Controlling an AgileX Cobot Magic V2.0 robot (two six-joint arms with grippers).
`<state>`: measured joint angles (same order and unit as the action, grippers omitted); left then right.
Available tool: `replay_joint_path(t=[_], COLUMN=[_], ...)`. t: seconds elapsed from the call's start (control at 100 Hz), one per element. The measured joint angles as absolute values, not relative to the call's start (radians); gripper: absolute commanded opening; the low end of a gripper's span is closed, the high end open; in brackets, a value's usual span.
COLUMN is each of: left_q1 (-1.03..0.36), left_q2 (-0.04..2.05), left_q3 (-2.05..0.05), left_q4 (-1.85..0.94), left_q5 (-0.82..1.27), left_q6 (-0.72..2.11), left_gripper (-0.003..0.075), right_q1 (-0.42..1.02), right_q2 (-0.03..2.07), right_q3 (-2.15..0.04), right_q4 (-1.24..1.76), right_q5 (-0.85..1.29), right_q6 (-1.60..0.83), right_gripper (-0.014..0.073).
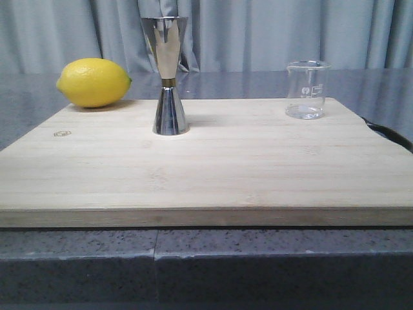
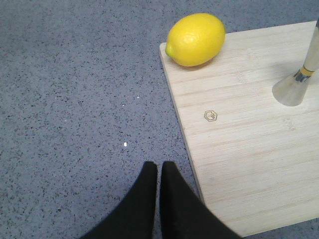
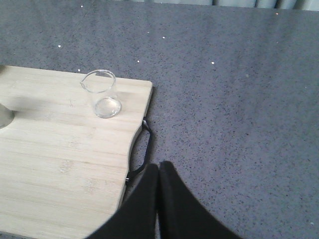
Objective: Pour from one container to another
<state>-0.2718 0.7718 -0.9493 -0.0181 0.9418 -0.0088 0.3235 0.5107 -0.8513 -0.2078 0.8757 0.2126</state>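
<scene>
Grey speckled stone counter (image 1: pixel 77 258): ran under everything, with pale curtains (image 1: pixel 290 32) hanging behind its far edge. Wooden cutting board (image 1: pixel 213 174): light bamboo, lay flat on the counter and filled most of the front view; a small hexagonal mark (image 2: pixel 211 116) was stamped near its left edge, and a black handle (image 3: pixel 141 154) was fixed to its right edge. Left gripper (image 2: pixel 159 172): black, its two fingers pressed together with nothing between them, hovered over bare counter just off the board's left edge. Right gripper (image 3: pixel 158 172): black, fingers likewise clenched tip to tip on nothing, hovered over the counter close by the black handle at the board's right edge. Lemon (image 1: pixel 94 82): yellow, whole, lay on its side at the board's far left corner. Steel jigger (image 1: pixel 169 76): tall, shiny, hourglass-shaped, with a thin gold band at the waist, stood upright on the far half of the board, right of the lemon and apart from it. Glass beaker (image 1: pixel 307 89): small, clear, with faint white markings and a pour spout, stood upright near the board's far right corner, well apart from the jigger; whether it held any liquid could not be told.
</scene>
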Motion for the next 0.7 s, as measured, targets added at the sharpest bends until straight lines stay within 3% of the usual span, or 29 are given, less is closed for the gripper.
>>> replay_joint_path(t=[0.7], left_q1=[-0.272], left_q2=[0.772], left_q3=[-0.943], left_q4=[-0.018], left_q5=[0.932], left_q6=[-0.009], left_gripper=[-0.0019], right_q1=[0.323], right_q2=[0.511], right_q3=[-0.851], right_q4=[-0.213], right_q5=[0.884], right_q6=[0.213], right_gripper=[-0.0057])
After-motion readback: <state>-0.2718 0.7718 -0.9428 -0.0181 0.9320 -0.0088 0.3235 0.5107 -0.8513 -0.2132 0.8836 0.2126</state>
